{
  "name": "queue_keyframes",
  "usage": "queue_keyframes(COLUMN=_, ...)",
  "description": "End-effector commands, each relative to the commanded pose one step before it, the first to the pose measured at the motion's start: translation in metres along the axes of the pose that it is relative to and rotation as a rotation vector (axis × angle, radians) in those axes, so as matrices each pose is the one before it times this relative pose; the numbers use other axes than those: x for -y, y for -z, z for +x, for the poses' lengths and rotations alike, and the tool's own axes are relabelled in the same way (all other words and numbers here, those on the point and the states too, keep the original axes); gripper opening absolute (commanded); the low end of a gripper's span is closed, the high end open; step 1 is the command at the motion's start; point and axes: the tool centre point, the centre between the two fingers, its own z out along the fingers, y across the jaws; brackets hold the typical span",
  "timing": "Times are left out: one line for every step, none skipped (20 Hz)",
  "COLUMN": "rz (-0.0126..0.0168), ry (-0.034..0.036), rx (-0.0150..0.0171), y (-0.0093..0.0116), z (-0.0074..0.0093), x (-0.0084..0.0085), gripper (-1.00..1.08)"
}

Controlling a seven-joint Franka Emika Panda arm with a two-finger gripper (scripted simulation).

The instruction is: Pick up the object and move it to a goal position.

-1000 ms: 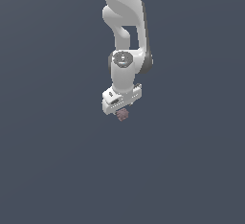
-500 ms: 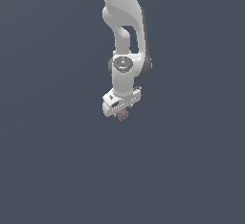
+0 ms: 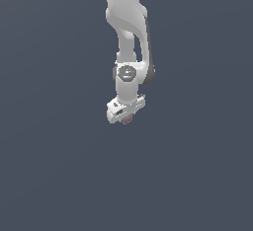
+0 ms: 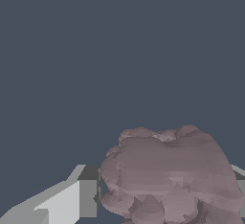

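Observation:
The white arm hangs down the middle of the exterior view. My gripper [image 3: 128,120] is at its lower end, open around the object [image 3: 128,120], a tiny dull reddish-brown bumpy lump that peeks out under the white hand. In the wrist view the lump [image 4: 167,175] fills the space between the two grey fingers [image 4: 72,199], close to the finger beside it. The other finger is mostly hidden behind the lump. The lump is resting on a plain grey-blue surface.
Only a uniform dark grey-blue surface shows around the arm in both views. No goal marker, container or other object is visible.
The arm and gripper have moved slightly downward, over the lump. The lump is still not gripped.

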Motion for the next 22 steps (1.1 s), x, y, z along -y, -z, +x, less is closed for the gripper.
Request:
queue_keyframes(rz=-0.00035, ry=-0.00012, rx=-0.00036, y=-0.00098, z=0.00013, x=-0.00028, gripper=-1.0)
queue_keyframes(rz=0.0, ry=0.0, rx=0.0, y=0.0, z=0.0, x=0.0, gripper=-1.0)
queue_keyframes(rz=0.0, ry=0.0, rx=0.0, y=0.0, z=0.0, x=0.0, gripper=-1.0)
queue_keyframes(rz=0.0, ry=0.0, rx=0.0, y=0.0, z=0.0, x=0.0, gripper=-1.0)
queue_keyframes(rz=0.0, ry=0.0, rx=0.0, y=0.0, z=0.0, x=0.0, gripper=-1.0)
queue_keyframes(rz=0.0, ry=0.0, rx=0.0, y=0.0, z=0.0, x=0.0, gripper=-1.0)
queue_keyframes(rz=0.0, ry=0.0, rx=0.0, y=0.0, z=0.0, x=0.0, gripper=-1.0)
queue_keyframes(rz=0.0, ry=0.0, rx=0.0, y=0.0, z=0.0, x=0.0, gripper=-1.0)
queue_keyframes(rz=0.0, ry=0.0, rx=0.0, y=0.0, z=0.0, x=0.0, gripper=-1.0)
queue_keyframes(rz=-0.00142, ry=-0.00008, rx=-0.00158, y=0.00094, z=0.00057, x=-0.00048, gripper=-1.0)
queue_keyframes(rz=0.0, ry=0.0, rx=0.0, y=0.00007, z=-0.0001, x=-0.00036, gripper=-1.0)
queue_keyframes(rz=0.0, ry=0.0, rx=0.0, y=0.00021, z=-0.00031, x=-0.00109, gripper=-1.0)
queue_keyframes(rz=0.0, ry=0.0, rx=0.0, y=0.00035, z=-0.00052, x=-0.00181, gripper=-1.0)
queue_keyframes(rz=0.0, ry=0.0, rx=0.0, y=0.00049, z=-0.00074, x=-0.00254, gripper=-1.0)
queue_keyframes(rz=0.0, ry=0.0, rx=0.0, y=0.00064, z=-0.00095, x=-0.00327, gripper=-1.0)
queue_keyframes(rz=0.0, ry=0.0, rx=0.0, y=0.00078, z=-0.00117, x=-0.00401, gripper=-1.0)
queue_keyframes(rz=0.0, ry=0.0, rx=0.0, y=0.00093, z=-0.00139, x=-0.00476, gripper=-1.0)
queue_keyframes(rz=0.00044, ry=0.0001, rx=0.00019, y=0.00085, z=-0.00157, x=-0.0055, gripper=-1.0)
queue_keyframes(rz=0.0, ry=0.0, rx=0.0, y=0.00123, z=-0.00182, x=-0.00632, gripper=-1.0)
queue_keyframes(rz=0.0, ry=0.0, rx=0.0, y=0.00138, z=-0.00204, x=-0.00712, gripper=-1.0)
queue_keyframes(rz=0.0, ry=0.0, rx=0.0, y=0.00152, z=-0.00221, x=-0.00785, gripper=-1.0)
queue_keyframes(rz=0.00042, ry=0.0001, rx=0.00024, y=0.00139, z=-0.00229, x=-0.00842, gripper=-1.0)
